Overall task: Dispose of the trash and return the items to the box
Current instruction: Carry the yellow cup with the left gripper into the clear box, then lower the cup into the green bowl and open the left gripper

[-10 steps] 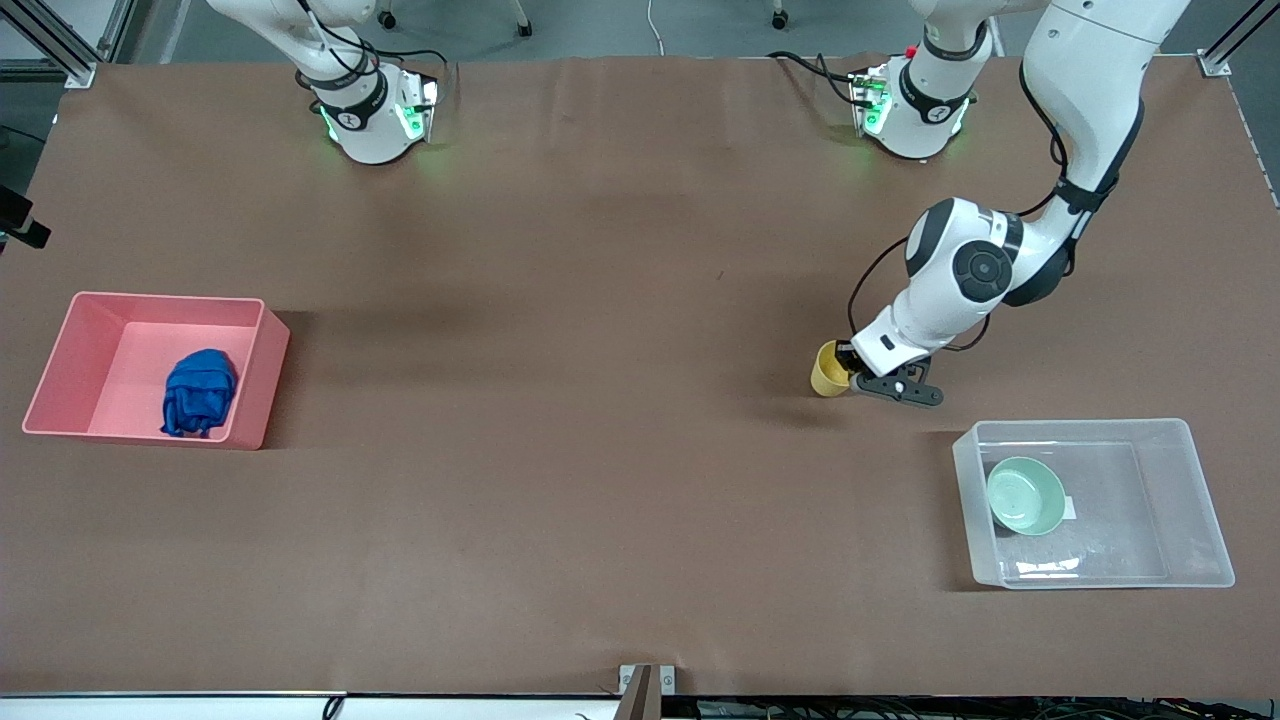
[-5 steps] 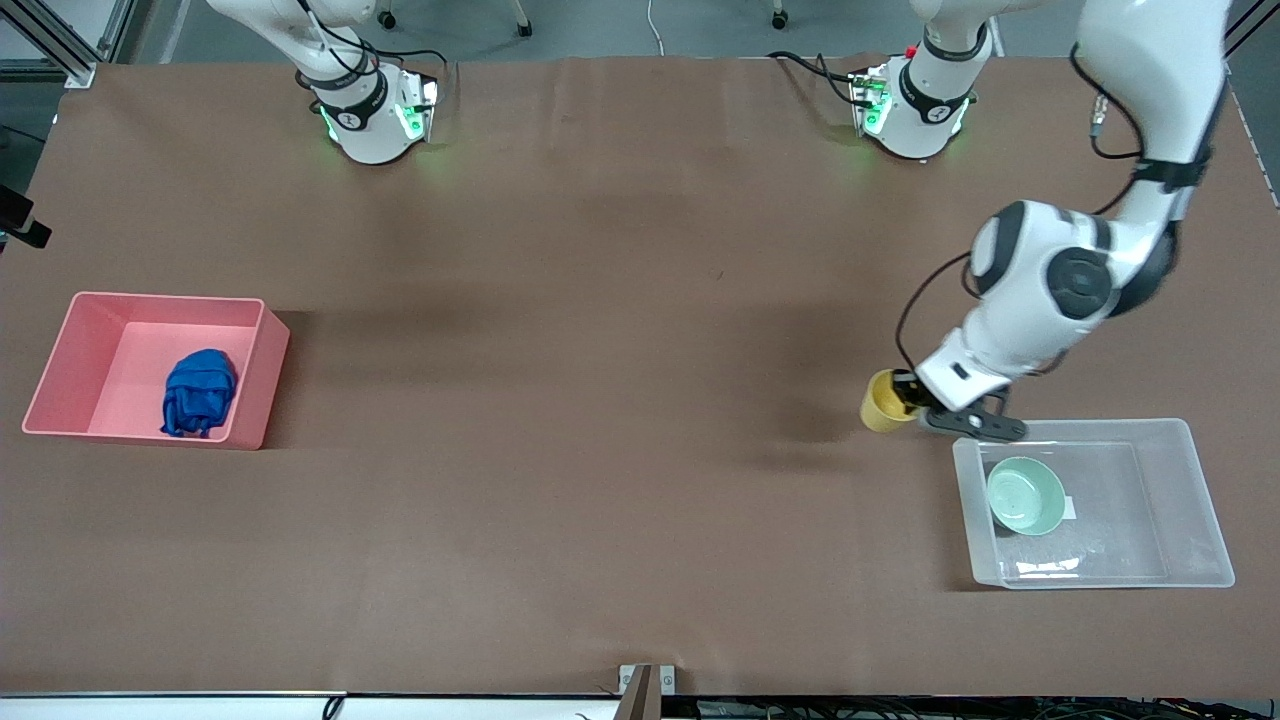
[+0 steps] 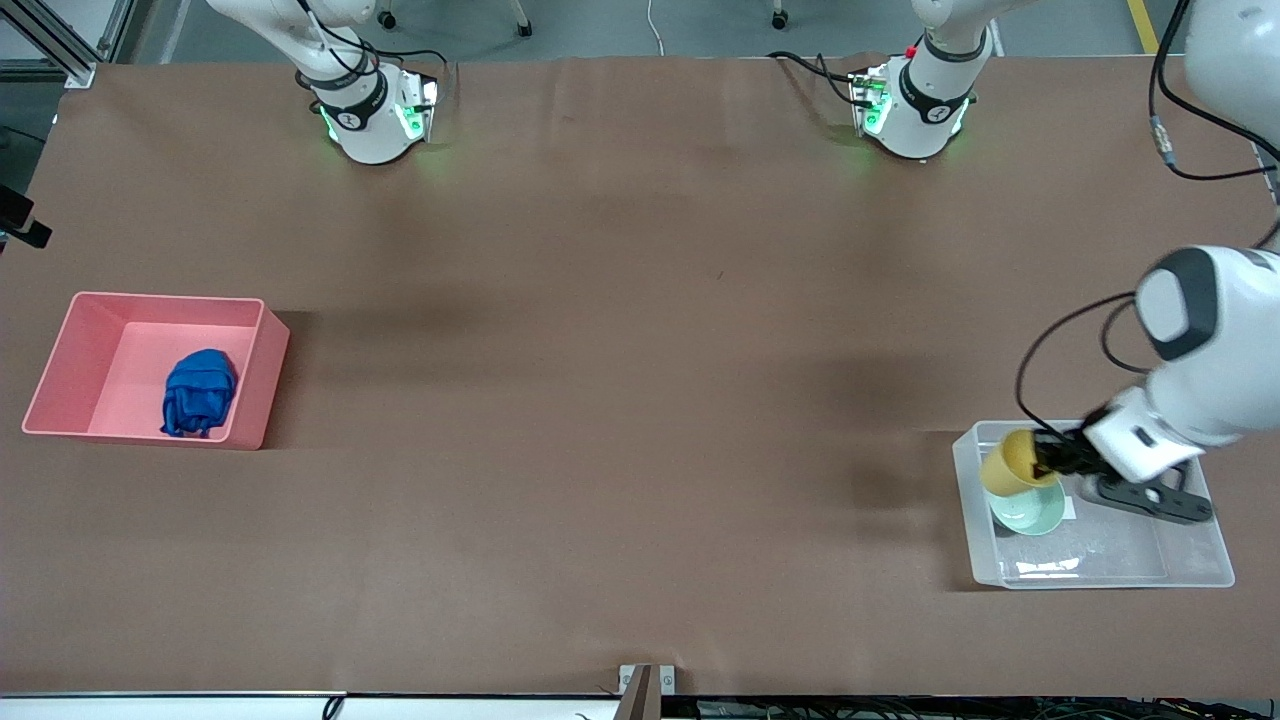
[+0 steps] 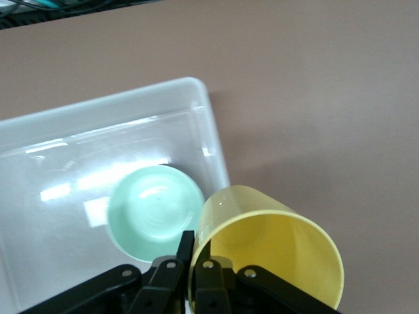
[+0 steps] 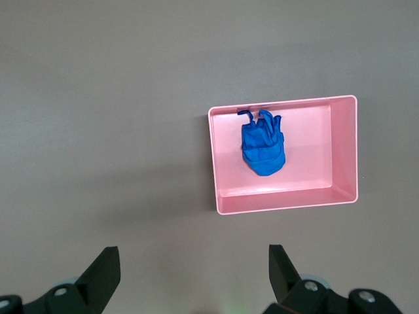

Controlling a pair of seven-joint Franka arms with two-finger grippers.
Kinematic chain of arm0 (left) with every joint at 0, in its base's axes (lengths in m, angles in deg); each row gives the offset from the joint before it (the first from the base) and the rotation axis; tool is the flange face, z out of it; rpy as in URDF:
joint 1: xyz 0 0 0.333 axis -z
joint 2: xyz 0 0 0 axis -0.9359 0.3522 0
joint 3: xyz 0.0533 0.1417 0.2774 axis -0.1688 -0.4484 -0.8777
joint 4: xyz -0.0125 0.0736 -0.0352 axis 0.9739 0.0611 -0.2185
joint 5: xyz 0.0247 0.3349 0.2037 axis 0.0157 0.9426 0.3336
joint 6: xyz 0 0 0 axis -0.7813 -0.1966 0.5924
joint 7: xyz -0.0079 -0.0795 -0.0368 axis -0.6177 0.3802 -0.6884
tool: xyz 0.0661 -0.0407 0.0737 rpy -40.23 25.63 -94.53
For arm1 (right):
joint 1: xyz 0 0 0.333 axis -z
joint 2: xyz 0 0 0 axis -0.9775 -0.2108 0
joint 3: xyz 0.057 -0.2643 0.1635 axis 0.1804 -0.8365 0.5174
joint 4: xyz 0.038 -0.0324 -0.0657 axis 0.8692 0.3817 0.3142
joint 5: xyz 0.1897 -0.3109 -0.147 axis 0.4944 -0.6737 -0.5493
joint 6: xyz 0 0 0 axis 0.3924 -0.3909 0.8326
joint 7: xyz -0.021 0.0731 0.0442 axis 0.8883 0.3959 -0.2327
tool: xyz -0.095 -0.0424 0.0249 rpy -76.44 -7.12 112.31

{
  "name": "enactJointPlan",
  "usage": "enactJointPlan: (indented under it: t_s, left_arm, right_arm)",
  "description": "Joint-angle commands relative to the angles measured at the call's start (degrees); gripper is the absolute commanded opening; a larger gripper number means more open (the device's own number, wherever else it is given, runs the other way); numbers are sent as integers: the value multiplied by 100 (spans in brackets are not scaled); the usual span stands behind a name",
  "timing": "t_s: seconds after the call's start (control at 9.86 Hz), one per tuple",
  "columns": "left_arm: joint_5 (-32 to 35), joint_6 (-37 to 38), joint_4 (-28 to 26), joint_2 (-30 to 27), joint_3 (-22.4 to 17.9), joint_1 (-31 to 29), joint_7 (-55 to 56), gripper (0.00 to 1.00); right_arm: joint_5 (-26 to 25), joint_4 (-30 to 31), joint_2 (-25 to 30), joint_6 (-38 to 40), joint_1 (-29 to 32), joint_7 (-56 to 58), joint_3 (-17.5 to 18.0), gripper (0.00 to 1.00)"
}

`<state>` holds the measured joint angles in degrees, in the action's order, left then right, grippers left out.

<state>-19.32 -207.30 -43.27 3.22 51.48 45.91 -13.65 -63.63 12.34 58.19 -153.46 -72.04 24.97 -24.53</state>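
Front view shows the left gripper (image 3: 1050, 462) up in the air over the clear box (image 3: 1195, 575), clamped on the yellow cup (image 3: 1010, 464), which lies tipped on its side with its mouth turned toward the arm. From this camera the cup overlaps the mint-green bowl (image 3: 1035, 512), which sits in the box at the end toward the pink bin (image 3: 250, 405). The box stands at the left arm's end of the table, well apart from the pink bin at the right arm's end. The blue trash wad (image 3: 200, 392) lies inside the pink bin.

The left wrist view adds what the high camera cannot: the left gripper (image 4: 200, 278) has its fingers (image 4: 208, 288) pinching the cup's (image 4: 268, 252) rim, one finger inside the wall and one outside. It also shows the cup hanging over the box's (image 4: 131, 108) end wall, part over the table, with the bowl (image 4: 154, 208) just beside it, upright on the box floor.

The right gripper (image 5: 193, 278) is out of the front view; the right wrist view shows it waiting high over the table with its fingers spread wide, looking down on the pink bin (image 5: 288, 201) and the wad (image 5: 263, 150) in it.
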Motion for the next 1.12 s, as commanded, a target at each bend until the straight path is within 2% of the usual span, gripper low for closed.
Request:
enactJointPlan:
  t_s: [0.0, 0.1, 0.81, 0.91, 1.01]
  left_arm:
    - [414, 118, 431, 698, -279, -9, -413, 0]
    - [459, 109, 597, 943, -334, -9, -502, 0]
    - [477, -462, 581, 1587, -624, 35, -441, 2]
    - [486, -506, 573, 1579, -625, 35, -406, 11]
    - [486, -507, 581, 1518, -616, 0, -397, 29]
  right_arm:
    - [59, -29, -6, 43, 62, 49, 26, 100]
    - [59, -29, -6, 43, 62, 49, 26, 100]
    - [59, 67, -6, 34, 53, 49, 26, 100]
    - [59, 67, -6, 34, 53, 49, 26, 100]
    - [59, 67, -6, 34, 53, 58, 35, 100]
